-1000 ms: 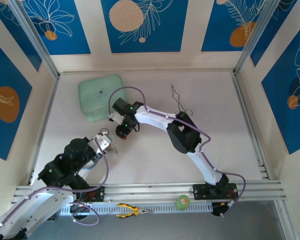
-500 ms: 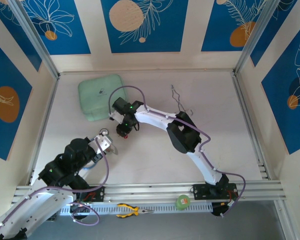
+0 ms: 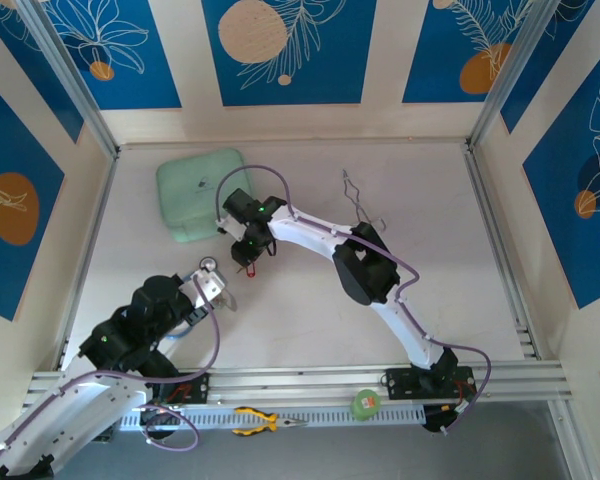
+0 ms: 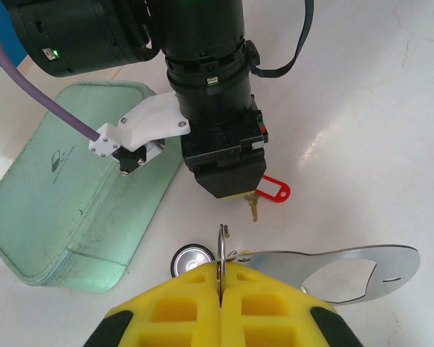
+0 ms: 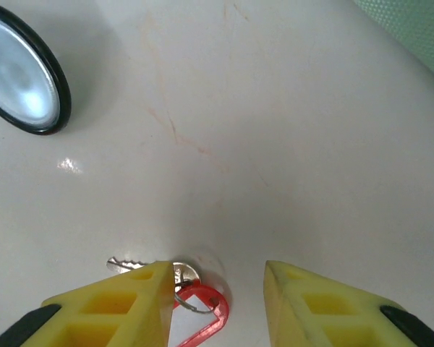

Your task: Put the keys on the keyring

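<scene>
— Keyring [image 4: 347,269] first: how does it sit in the left gripper [image 4: 220,276]?

— Its thin wire loop [image 4: 220,242] stands upright in the seam between the yellow pads [image 4: 181,307], and those jaws are pressed together, pinching it. The flat grey plate juts out sideways past the pads, above the table [image 3: 450,260]. A small black-rimmed disc [image 4: 188,259] lies just beyond the pads.

— And the key?

— A little farther out, the red-tagged key [image 5: 186,275] lies flat on the table under the right gripper [image 5: 218,273]. The right jaws are spread. One pad's tip crosses over the key: the blade pokes out on its outer side, while the bow and red tag lie inside the gap, hard against that pad. Bare table takes up the rest of the gap, and whether the pad touches the key cannot be told.

— Edges and room?

— Nearest the bases runs the aluminium rail [image 3: 310,380], carrying yellow-handled pliers [image 3: 265,421] and a green tape roll [image 3: 365,403]. Both grippers sit close together left of centre. The pale green case [image 3: 200,192] lies just behind the right gripper, near the key but apart from it. Thin wire tongs [image 3: 360,205] lie farther right, beside the right arm's elbow [image 3: 365,270]. Beyond, the table's right half and the strip before the back wall [image 3: 290,120] lie open.
</scene>
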`<action>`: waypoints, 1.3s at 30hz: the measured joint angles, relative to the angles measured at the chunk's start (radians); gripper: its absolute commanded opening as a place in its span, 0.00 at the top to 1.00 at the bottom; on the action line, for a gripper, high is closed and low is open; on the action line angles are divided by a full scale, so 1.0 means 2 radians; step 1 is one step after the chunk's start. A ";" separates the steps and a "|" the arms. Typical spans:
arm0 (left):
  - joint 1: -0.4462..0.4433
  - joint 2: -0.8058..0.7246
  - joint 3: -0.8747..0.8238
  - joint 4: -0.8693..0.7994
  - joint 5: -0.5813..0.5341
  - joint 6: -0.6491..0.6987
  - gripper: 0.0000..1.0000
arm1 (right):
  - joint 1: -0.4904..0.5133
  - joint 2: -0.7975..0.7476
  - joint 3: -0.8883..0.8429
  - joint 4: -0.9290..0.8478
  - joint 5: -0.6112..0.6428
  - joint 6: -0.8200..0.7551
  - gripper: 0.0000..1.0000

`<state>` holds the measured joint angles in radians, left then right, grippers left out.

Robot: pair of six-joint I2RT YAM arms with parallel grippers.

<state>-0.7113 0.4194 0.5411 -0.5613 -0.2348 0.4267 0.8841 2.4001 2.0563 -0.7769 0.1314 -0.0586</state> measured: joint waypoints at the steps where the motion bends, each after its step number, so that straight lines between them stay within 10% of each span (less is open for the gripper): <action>1: 0.000 0.001 0.000 0.000 0.001 0.000 1.00 | 0.000 0.002 0.001 -0.001 0.000 0.000 0.63; 15: 0.000 0.017 0.000 0.015 0.011 0.000 1.00 | 0.000 0.013 0.008 -0.022 -0.004 -0.002 0.68; 26: 0.000 0.024 0.000 0.025 0.014 0.000 1.00 | 0.002 0.008 0.001 -0.037 -0.013 -0.013 1.00; 39: 0.000 0.084 -0.004 0.065 0.097 0.010 1.00 | -0.028 -0.220 -0.309 -0.017 0.002 0.038 1.00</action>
<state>-0.7105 0.5880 0.5327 -0.4309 -0.0402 0.4465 0.8276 1.9591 1.4387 -0.8101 0.1345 0.0174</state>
